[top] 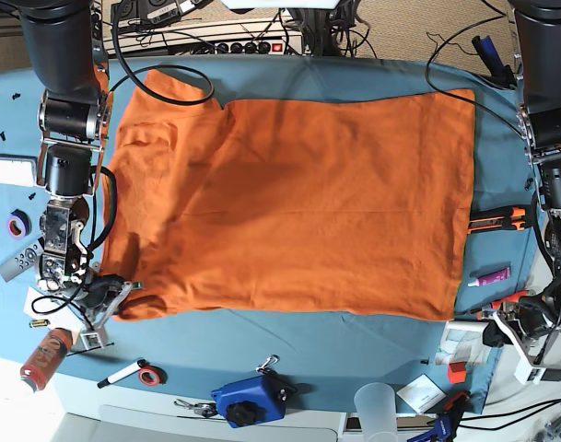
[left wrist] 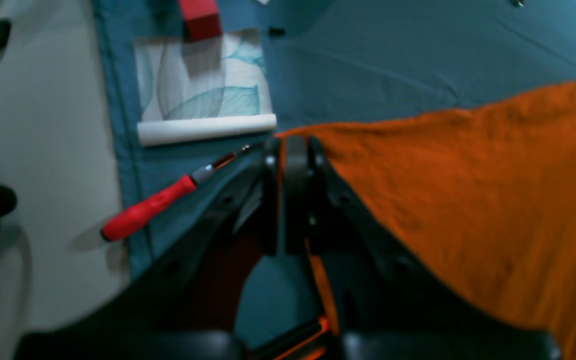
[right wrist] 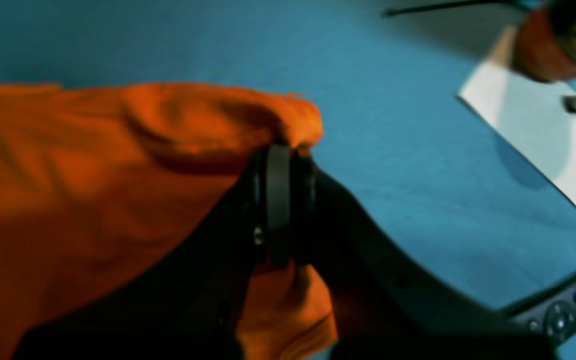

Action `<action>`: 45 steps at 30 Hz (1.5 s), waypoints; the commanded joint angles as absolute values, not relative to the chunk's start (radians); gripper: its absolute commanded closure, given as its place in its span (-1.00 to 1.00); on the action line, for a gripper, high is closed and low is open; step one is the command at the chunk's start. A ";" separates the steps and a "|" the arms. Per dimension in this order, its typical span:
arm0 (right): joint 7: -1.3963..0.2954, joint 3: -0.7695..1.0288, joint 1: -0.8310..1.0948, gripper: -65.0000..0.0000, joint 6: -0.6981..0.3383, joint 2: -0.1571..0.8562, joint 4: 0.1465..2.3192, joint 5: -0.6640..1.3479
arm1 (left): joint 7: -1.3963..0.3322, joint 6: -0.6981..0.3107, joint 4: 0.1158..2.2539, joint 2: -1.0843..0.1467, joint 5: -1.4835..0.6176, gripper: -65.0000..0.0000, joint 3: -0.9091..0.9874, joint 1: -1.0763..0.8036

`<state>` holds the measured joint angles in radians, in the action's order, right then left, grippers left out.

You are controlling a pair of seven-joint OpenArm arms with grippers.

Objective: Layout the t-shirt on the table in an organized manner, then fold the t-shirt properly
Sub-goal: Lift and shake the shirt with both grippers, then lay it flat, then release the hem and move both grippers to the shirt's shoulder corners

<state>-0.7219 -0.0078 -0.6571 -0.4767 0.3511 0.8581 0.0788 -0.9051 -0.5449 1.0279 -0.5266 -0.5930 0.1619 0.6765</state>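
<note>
T-shirt (top: pixel 289 203): lying spread across the table (top: pixel 354 345). Left gripper: shut on nothing. Right gripper: pinching shut on a near corner. Advice: lifting both corners evenly, keeping the hem taut while folding.

Both arms reach down the two sides, wrists bent toward the near end. The right tool (right wrist: pixel 283 150) has its jaws pinched together on a bunched corner of the t-shirt (right wrist: pixel 93 165), raised above the worktop (right wrist: pixel 393 150). The left tool (left wrist: pixel 288 145) is shut too, holding nothing, and sits out past the corner.
</note>
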 commanded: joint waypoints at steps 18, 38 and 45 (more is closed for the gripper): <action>-1.026 0.002 -0.648 0.58 -0.463 0.517 1.239 0.354 | -1.256 -0.566 1.087 -0.557 -0.922 0.74 0.187 0.712; -1.288 0.524 0.047 0.58 -0.547 0.443 1.750 0.786 | -1.396 -0.523 1.137 -0.778 -1.065 0.96 0.502 0.326; -1.377 0.723 0.257 0.58 -0.670 0.282 1.750 1.001 | -1.396 -0.525 1.347 -0.778 -1.078 1.00 0.686 0.104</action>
<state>-1.3922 0.7181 0.2642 -0.6666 0.2634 1.7344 0.9810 -1.4002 -0.5251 1.3354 -0.7433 -1.0595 0.6785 0.0872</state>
